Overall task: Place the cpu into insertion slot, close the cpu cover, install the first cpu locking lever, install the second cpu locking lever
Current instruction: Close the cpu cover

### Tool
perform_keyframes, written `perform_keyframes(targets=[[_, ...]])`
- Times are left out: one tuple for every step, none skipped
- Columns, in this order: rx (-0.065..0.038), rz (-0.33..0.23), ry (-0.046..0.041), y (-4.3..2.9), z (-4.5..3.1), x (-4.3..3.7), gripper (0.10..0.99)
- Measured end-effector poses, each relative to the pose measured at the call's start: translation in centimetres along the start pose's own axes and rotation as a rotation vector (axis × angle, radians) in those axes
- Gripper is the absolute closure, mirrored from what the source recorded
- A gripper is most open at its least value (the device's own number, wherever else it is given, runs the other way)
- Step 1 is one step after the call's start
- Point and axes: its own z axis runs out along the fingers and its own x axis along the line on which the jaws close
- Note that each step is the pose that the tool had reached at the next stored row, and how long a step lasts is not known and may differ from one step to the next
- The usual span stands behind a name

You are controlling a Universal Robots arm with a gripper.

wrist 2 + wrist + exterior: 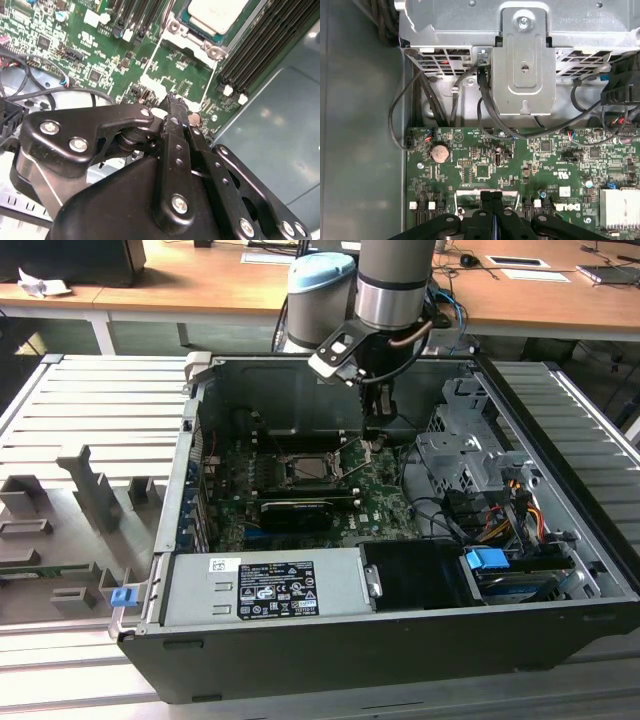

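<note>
Socket area, second wrist view. My gripper [173,100] hangs low over the motherboard [485,165]. The fingers [176,135] are pressed together with nothing visible between them. Their tips sit just beside the free edge of the open cpu cover, a pose that suggests pushing rather than grasping. The cpu [217,12] lies seated in its socket, and the cpu cover [195,42] is raised open at an angle.

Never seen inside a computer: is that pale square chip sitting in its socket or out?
In: the second wrist view shows the cpu lying flat within its metal-framed socket.
</note>
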Motion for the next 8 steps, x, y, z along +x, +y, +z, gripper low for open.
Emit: perform_keyframes(targets=[[0.0, 0.0, 0.0, 0.02, 0.05, 0.0, 0.98], [0.0, 0.0, -0.0002, 0.03, 0.12, 0.0, 0.98], [0.0, 0.0, -0.0003, 0.06, 0.34, 0.0, 0.98], [0.0, 0.0, -0.0002, 0.24, 0.57, 0.0, 0.98], [0.0, 0.0, -0.0004, 0.66, 0.64, 0.0, 0.98], [0.001, 0.0, -0.0001, 1.22, 0.72, 0.01, 0.98], [0.001, 0.0, 0.0009, 1.4, 0.79, 0.01, 0.98], [0.001, 0.0, 0.0017, 1.48, 0.86, 0.01, 0.98]])
